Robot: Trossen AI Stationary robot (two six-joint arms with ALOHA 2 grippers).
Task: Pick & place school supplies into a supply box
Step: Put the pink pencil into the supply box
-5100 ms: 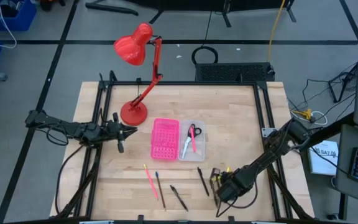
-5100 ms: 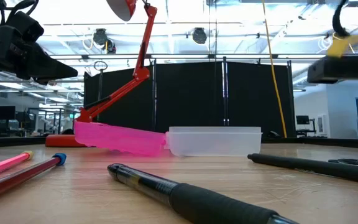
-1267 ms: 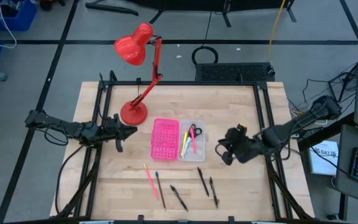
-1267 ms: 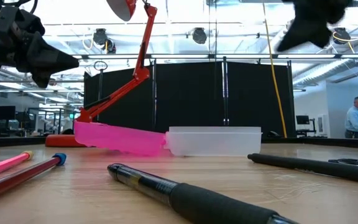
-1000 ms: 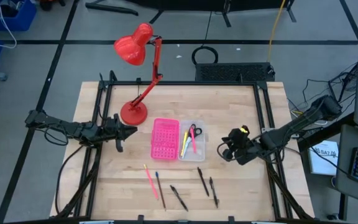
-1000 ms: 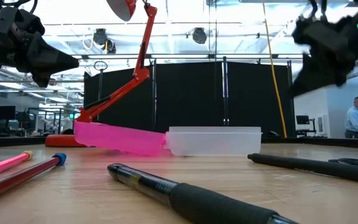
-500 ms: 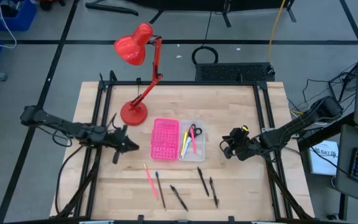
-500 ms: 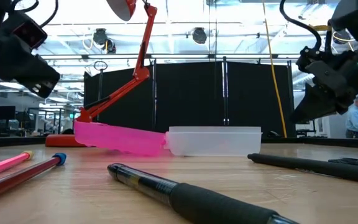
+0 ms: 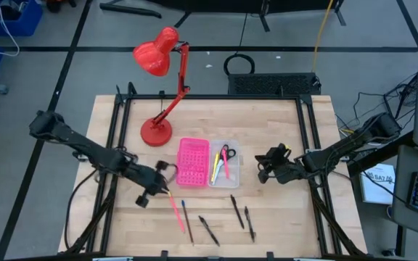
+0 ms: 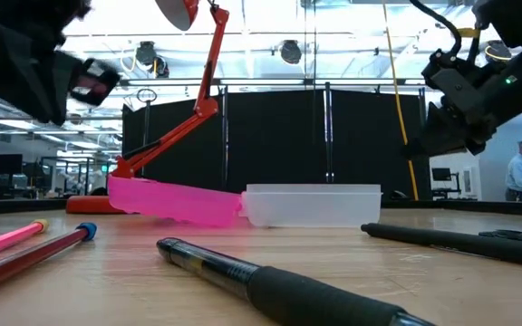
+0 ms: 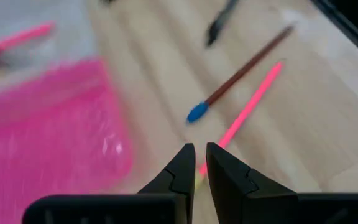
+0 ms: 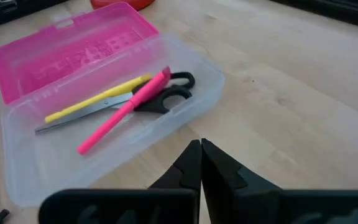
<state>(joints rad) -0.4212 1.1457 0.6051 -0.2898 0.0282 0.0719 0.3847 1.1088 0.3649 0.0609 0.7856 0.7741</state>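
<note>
My left end effector (image 9: 158, 185) hangs over the bench (image 9: 281, 123) just beside the upper tip of the pink pencil (image 9: 175, 211), with its fingers (image 11: 180, 167) nearly together, only a thin slit between them, and nothing held. From the left wrist view, the pink pencil lies directly ahead of the fingertips, its long axis running away from me, and the blue-capped pencil (image 11: 240, 75) lies alongside it, close enough that I judge a grab risks catching both. Seen from above, both pencils slant down toward the near edge, with three dark pens (image 9: 208, 230) further right. My right end effector (image 9: 265, 168) is fully closed and empty, hovering just to the right of the supply box (image 9: 234, 172), so the left arm is the nearer one for the pink pencil. The supply box sits against the pink tray (image 9: 192, 162) and already holds scissors (image 12: 166, 98), a yellow pencil (image 12: 98, 98) and a pink pen (image 12: 124, 109). I would need to open wider before dropping onto the pencil. The bare bench to the left offers room; the pink tray stands close on the other side.
</note>
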